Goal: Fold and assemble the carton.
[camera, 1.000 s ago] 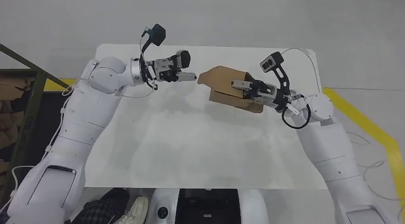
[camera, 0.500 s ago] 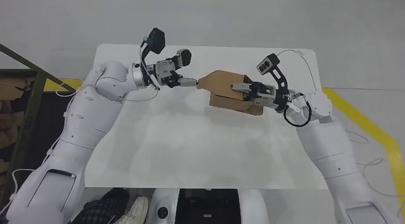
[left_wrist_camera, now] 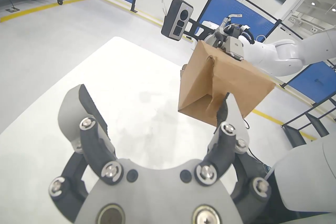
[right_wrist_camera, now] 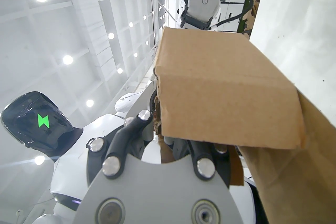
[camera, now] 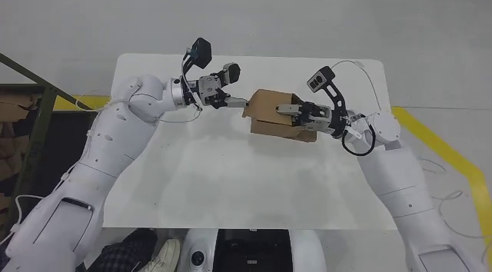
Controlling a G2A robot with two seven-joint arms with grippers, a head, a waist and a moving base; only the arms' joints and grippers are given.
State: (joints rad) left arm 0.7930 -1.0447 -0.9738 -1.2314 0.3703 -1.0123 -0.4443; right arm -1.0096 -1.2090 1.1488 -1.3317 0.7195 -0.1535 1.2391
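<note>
A brown carton (camera: 275, 113) hangs above the white table (camera: 192, 172), right of its middle. My right gripper (camera: 295, 110) is shut on the carton's (right_wrist_camera: 223, 93) upper wall, one finger (right_wrist_camera: 136, 122) outside it and the other hidden behind the cardboard. My left gripper (camera: 237, 101) is open at the carton's left end. In the left wrist view one fingertip (left_wrist_camera: 227, 107) touches the folded end flap of the carton (left_wrist_camera: 223, 78), and the other finger (left_wrist_camera: 88, 104) stands free over the table. Nothing lies between these fingers.
The table's front half (camera: 231, 195) is bare white surface. Flattened cardboard (camera: 15, 118) lies in a green-framed bin beyond the table's left edge. A yellow floor line (camera: 438, 141) runs past the right side.
My left gripper has moved right up to the carton's left end. The end flap that stuck out to the left is now pushed in. The right arm shifted slightly left with the carton.
</note>
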